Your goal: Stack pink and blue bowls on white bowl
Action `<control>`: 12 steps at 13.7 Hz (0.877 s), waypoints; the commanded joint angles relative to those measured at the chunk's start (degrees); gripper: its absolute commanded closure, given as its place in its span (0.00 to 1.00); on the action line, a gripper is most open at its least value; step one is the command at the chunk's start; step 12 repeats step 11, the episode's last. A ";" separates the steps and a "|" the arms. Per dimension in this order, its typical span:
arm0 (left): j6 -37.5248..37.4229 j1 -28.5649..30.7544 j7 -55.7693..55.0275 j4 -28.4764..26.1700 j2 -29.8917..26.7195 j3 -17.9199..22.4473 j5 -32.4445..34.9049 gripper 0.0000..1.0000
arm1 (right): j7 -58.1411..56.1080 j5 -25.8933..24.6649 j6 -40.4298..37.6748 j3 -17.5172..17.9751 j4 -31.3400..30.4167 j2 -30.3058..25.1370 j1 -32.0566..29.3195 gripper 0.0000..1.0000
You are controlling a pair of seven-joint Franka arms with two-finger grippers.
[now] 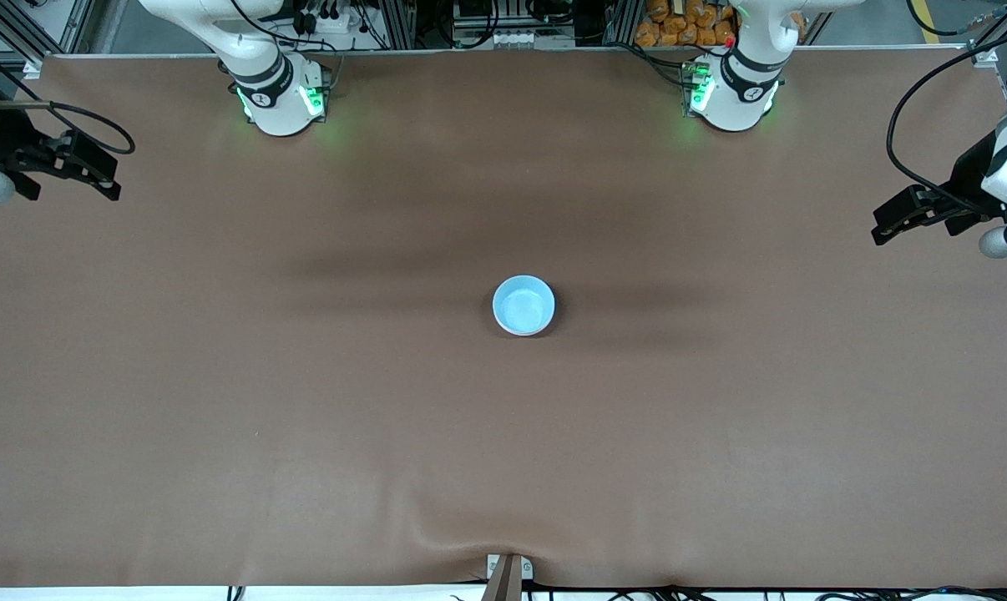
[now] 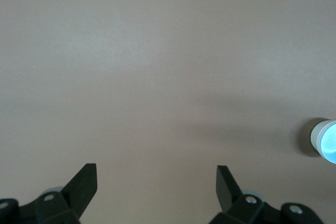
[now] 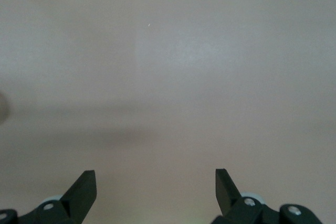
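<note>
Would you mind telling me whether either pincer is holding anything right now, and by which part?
Nothing is held. The left pincer and the right pincer are both open over bare table, while the blue bowl sits in the white bowl mid-table.

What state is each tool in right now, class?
Left tool: open, holding nothing, over bare table toward the left arm's end.
Right tool: open, holding nothing, over bare table toward the right arm's end.

Your front cam sits high, looking down across the whole desk (image 1: 220, 401) toward the bases. Both wrist cams stare down at bare desk; only the left wrist one shares the blue bowl (image 1: 523, 305) (image 2: 326, 141).
</note>
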 commanded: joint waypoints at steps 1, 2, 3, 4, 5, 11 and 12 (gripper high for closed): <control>-1.02 -0.30 1.93 0.17 -0.20 -0.05 0.15 0.00 | -0.90 -2.34 -0.91 0.56 4.97 2.68 -0.53 0.00; -1.63 -0.48 2.02 0.17 -0.20 -0.05 0.15 0.00 | -0.98 -1.72 -1.09 0.30 5.25 2.95 -0.97 0.00; -2.16 -1.09 2.19 0.17 -0.20 -0.05 0.15 0.00 | -0.98 -0.59 -1.10 0.12 5.25 3.13 -1.49 0.00; -2.42 -1.70 2.02 0.17 -0.28 -0.05 0.15 0.00 | -0.98 -0.31 -1.10 0.12 5.43 3.22 -1.59 0.00; -3.21 -2.15 1.93 0.17 -0.28 -0.05 0.15 0.00 | -0.98 -0.14 -1.01 0.12 5.43 3.31 -1.41 0.00; -3.57 -2.24 2.02 0.35 -0.46 -0.22 0.15 0.00 | -0.98 2.59 -0.57 -0.50 5.52 3.31 -1.41 0.00; -3.57 -2.24 2.02 0.35 -0.46 -0.22 0.15 0.00 | -0.98 2.59 -0.57 -0.50 5.52 3.31 -1.41 0.00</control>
